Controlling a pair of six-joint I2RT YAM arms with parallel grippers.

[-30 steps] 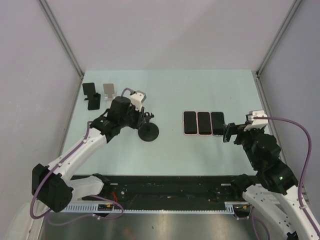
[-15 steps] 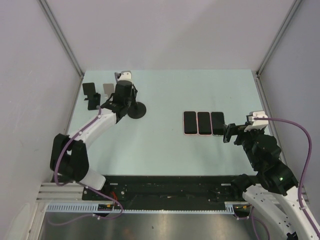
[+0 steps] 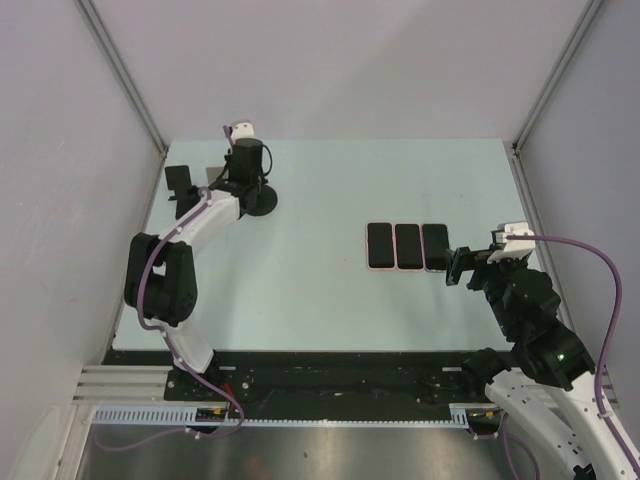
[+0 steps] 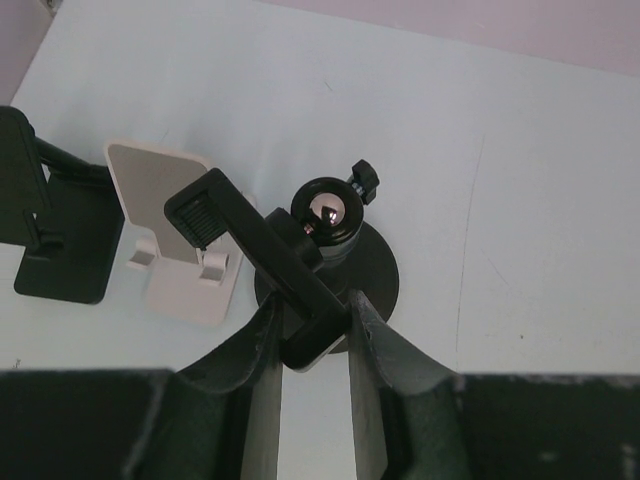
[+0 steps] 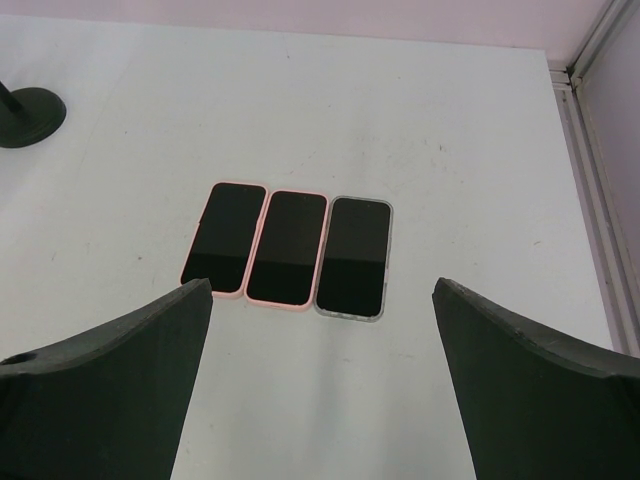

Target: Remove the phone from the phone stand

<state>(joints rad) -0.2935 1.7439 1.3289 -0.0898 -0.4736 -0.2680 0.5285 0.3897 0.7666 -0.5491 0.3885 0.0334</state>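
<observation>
Three phones lie flat side by side on the table: two in pink cases (image 3: 380,246) (image 3: 408,246) and one in a clear case (image 3: 435,246); they also show in the right wrist view (image 5: 288,246). My left gripper (image 4: 313,335) is shut on the clamp arm of a black round-base phone stand (image 4: 255,245) at the far left of the table (image 3: 262,203). No phone shows in its clamp. My right gripper (image 5: 320,285) is open and empty, just near and right of the phones (image 3: 458,266).
A white phone stand (image 4: 170,230) and a black phone stand (image 4: 50,235) sit just left of the held stand, neither holding a phone. The black one shows near the left wall (image 3: 180,190). A metal rail edges the table's right side (image 5: 590,180).
My left arm has swung the round-base stand from the table's middle left to the far left, beside the other two stands. The right arm has not moved.
</observation>
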